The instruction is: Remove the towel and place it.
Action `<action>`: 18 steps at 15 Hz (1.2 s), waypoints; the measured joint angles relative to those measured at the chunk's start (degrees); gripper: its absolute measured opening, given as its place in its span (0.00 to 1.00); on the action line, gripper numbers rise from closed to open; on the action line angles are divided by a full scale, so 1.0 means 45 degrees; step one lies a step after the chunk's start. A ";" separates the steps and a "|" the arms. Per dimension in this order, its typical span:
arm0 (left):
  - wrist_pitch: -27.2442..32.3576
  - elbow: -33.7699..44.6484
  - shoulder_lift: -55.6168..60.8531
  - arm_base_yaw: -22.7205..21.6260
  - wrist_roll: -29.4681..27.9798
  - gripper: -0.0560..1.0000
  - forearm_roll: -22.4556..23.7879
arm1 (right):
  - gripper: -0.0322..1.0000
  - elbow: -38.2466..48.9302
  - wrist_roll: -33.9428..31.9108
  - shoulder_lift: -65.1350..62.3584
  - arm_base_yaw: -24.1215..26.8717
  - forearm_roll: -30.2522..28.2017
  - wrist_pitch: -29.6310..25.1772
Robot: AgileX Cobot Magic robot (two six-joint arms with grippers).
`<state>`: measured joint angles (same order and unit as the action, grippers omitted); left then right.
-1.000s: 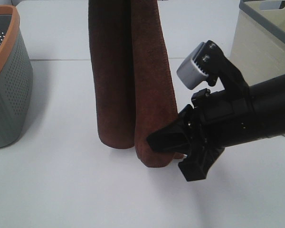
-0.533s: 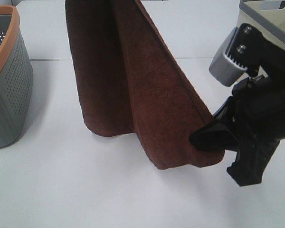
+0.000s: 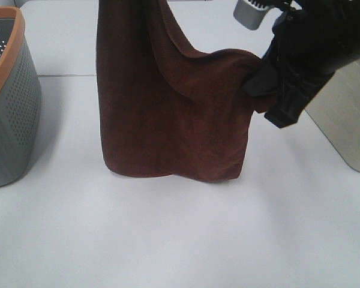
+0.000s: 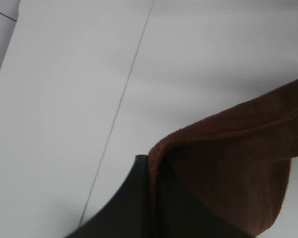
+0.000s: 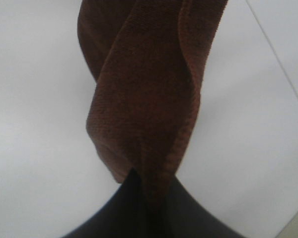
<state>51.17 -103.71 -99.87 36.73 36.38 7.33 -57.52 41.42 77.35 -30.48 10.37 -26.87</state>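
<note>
The towel (image 3: 174, 114), dark reddish-brown plush, hangs spread in front of me with its lower fold clear of the white table. My right gripper (image 3: 256, 84) is shut on its right corner, held up high; the right wrist view shows the cloth (image 5: 144, 99) pinched between the black fingers (image 5: 119, 208). My left gripper is out of the exterior view above the towel's top left. In the left wrist view its fingers (image 4: 139, 198) are shut on a hemmed edge of the towel (image 4: 228, 163). No white tag shows.
A grey perforated basket with an orange rim (image 3: 9, 96) stands at the left edge. A cream bin with a grey rim (image 3: 348, 114) stands at the right, behind my right arm. The white table (image 3: 168, 240) lies in front.
My right gripper has risen up and to the right with the towel's corner, pulling the two hanging folds open into a wide sheet. The upper left hold shifted and came down a little.
</note>
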 joint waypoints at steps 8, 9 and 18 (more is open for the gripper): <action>-0.5882 0.0000 -0.1719 -0.2279 -0.2661 0.05 0.1604 | 0.03 -0.5017 0.0802 0.3692 0.2101 -0.2305 0.3132; -0.6939 0.0000 -0.1986 -0.2470 -0.2763 0.05 0.1617 | 0.03 -0.5653 0.0853 0.4380 0.2266 -0.2305 0.3807; -0.9256 0.0000 -0.4495 -0.3170 -0.2661 0.05 0.1948 | 0.03 -0.8187 0.1732 0.8174 0.3196 -0.2305 0.3680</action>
<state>9.51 -103.71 -120.09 22.46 24.41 16.10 -94.37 49.22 114.13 -16.10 0.00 -10.31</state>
